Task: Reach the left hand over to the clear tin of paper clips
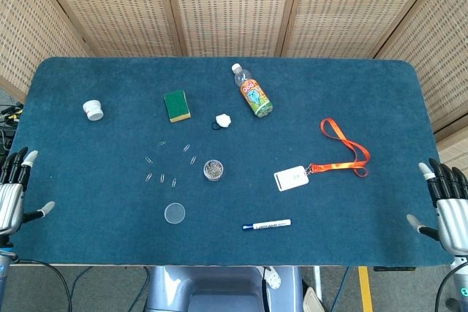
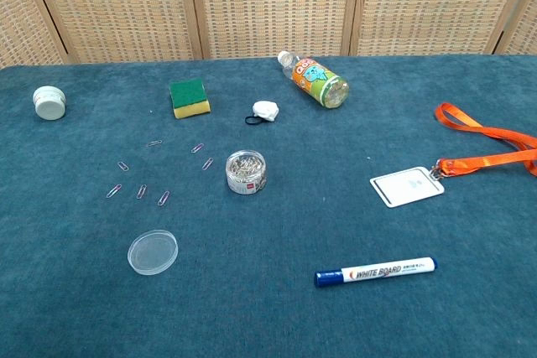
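The clear tin of paper clips [image 1: 213,169] [image 2: 246,172] stands lidless and upright near the middle of the blue table. Its round clear lid [image 1: 174,213] [image 2: 153,251] lies flat in front of it to the left. Several loose paper clips [image 1: 162,168] [image 2: 151,178] are scattered left of the tin. My left hand [image 1: 13,188] hangs at the table's left edge, fingers apart and holding nothing, far from the tin. At the right edge my right hand [image 1: 446,206] is likewise spread and empty. The chest view shows neither hand.
A white marker [image 1: 267,224] [image 2: 376,272] lies near the front. A badge [image 1: 292,177] [image 2: 407,185] on an orange lanyard [image 1: 344,147] sits right. Behind are a lying bottle [image 1: 253,91] [image 2: 315,78], green sponge [image 1: 176,105] [image 2: 190,97], white clip [image 1: 223,121], small white jar [image 1: 93,110] [image 2: 49,102].
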`<state>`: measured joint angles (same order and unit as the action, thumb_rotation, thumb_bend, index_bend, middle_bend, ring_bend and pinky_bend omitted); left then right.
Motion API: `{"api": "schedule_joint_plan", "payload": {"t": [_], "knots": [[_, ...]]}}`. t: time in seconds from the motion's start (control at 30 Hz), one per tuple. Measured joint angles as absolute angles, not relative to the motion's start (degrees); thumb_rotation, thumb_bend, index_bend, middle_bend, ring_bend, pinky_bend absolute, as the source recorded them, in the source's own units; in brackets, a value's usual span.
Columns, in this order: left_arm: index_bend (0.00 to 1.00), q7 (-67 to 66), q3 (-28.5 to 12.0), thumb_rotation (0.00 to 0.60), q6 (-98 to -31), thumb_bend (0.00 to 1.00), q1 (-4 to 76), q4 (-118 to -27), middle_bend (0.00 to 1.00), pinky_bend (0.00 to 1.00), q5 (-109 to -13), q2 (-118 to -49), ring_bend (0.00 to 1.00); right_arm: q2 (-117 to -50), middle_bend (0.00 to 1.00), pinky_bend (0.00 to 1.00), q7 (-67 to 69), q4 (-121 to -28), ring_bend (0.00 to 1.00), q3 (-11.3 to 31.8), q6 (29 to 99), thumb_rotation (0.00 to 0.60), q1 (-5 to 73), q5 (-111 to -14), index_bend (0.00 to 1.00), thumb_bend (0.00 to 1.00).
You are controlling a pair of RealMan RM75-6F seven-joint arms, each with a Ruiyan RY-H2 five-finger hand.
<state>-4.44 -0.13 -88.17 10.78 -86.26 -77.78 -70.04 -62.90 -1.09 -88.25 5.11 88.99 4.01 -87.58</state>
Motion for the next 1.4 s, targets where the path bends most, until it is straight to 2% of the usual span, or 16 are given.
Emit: {"api": "schedule_joint_plan", "payload": {"t": [0.17,0.3,0.33,0.47,0.6,0.77,0.97,1.13,1.23,1.4], "knots": [[0.0,-3.7,-0.4,0.6,-86.5,0.04,11.0,-85.7,0.0,0.0,-78.3,-69.8,0.0,-63.0,0.0,0.0,-0.3,-88.5,0.0,5.3,89.5,0.6,3.9,-87.6,0.01,0.0],[0.0,-3.1,-1.2,0.6,-82.2,0.08,13.3,-83.8,0.0,0.0,-78.7,-69.8,0.0,-63.0,0.0,0.0,0.8,-88.5,0.0,5.3,88.8,0.6,4.1,-87.6,0.01,0.0],[0.03,-2.9,-1.4,0.6,-80.7,0.1,14.3,-82.8,0.0,0.0,-78.8,-70.0,0.0,-63.1,0.0,0.0,0.8,-88.5,0.0,5.3,88.7,0.6,4.2,-87.6,0.01,0.0],[0.3,-0.6,-2.7,0.6,-74.4,0.15,20.0,-75.2,0.0,0.0,-81.0,-72.1,0.0,-63.3,0.0,0.0,0.0,-88.8,0.0,5.6,88.4,0.6,4.5,-87.3,0.01,0.0],[0.4,4.2,-3.4,0.6,-69.8,0.22,25.5,-65.8,0.0,0.0,-84.2,-76.1,0.0,-63.3,0.0,0.0,-0.6,-89.1,0.0,5.8,87.8,0.6,4.7,-86.5,0.01,0.0],[0.43,8.7,-3.8,0.6,-63.5,0.27,32.2,-55.3,0.0,0.0,-87.3,-82.8,0.0,-63.4,0.0,0.0,-0.9,-89.1,0.0,6.0,86.9,0.6,4.9,-85.4,0.01,0.0],[0.46,8.5,-3.3,0.6,-56.7,0.3,37.6,-47.5,0.0,0.0,-88.9,-90.1,0.0,-63.7,0.0,0.0,-1.3,-88.3,0.0,6.4,85.6,0.6,5.2,-83.6,0.01,0.0],[0.51,7.8,-2.7,0.6,-54.3,0.32,39.9,-44.0,0.0,0.0,-89.3,-94.3,0.0,-64.0,0.0,0.0,-1.4,-88.0,0.0,6.5,85.3,0.6,5.3,-83.0,0.01,0.0],[0.51,7.3,-2.3,0.6,-53.5,0.36,40.7,-42.6,0.0,0.0,-89.4,-95.9,0.0,-64.1,0.0,0.0,-1.6,-87.8,0.0,6.6,85.0,0.6,5.3,-82.7,0.01,0.0],[0.51,5.9,-2.0,0.6,-52.2,0.37,41.9,-41.5,0.0,0.0,-89.1,-97.2,0.0,-64.1,0.0,0.0,-1.7,-87.8,0.0,6.6,84.7,0.6,5.4,-82.5,0.01,0.0]]}}
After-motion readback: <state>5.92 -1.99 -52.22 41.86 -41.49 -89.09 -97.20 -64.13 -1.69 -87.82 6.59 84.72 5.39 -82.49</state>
